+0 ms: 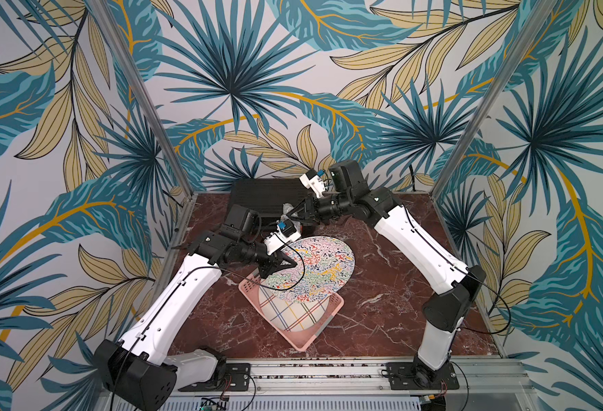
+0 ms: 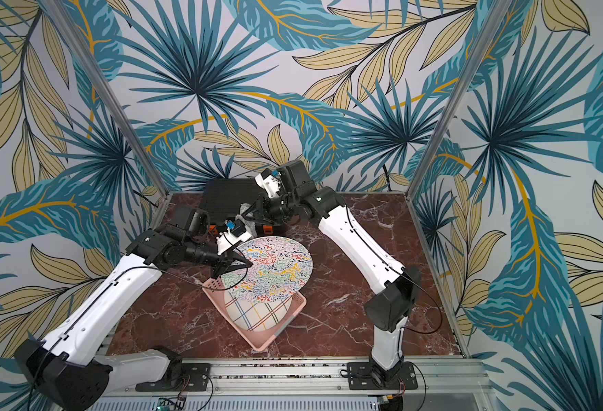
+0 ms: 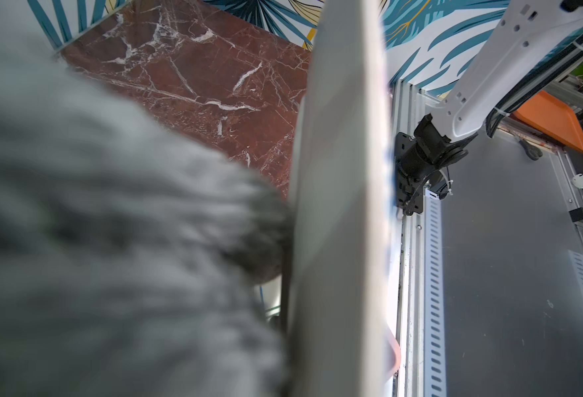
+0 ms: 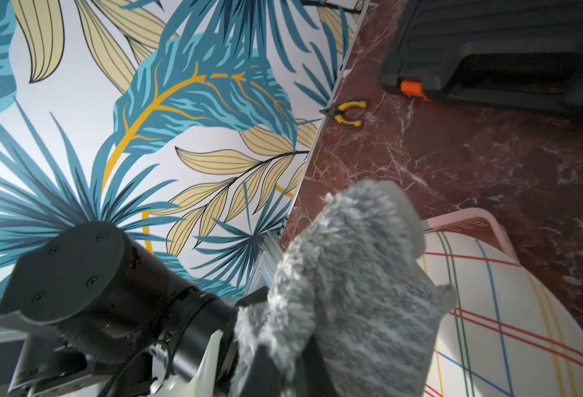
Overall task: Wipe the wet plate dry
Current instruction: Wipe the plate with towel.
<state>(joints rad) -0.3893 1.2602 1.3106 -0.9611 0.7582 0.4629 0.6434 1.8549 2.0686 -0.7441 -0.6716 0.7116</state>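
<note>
Basically, L gripper point(image 1: 294, 265) clamped on plate point(image 1: 323, 263) rim, R gripper point(image 1: 288, 211) pinching cloth point(image 4: 352, 275), its tips buried in fluff.

Grey cloth point(image 4: 352, 282) near plaid plate point(image 4: 510, 309)

R side of tabletop point(image 1: 392, 284) free; black toolbox point(image 1: 261, 195) blocks back; pink basket point(image 1: 303, 343) w/ plaid plate point(image 1: 293, 313), tilted squiggle plate point(image 1: 321, 263) above, fill centre.

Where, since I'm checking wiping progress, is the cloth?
In both top views the grey cloth sits in the right gripper, behind the raised squiggle-patterned plate the left gripper holds, near the black case.
</note>
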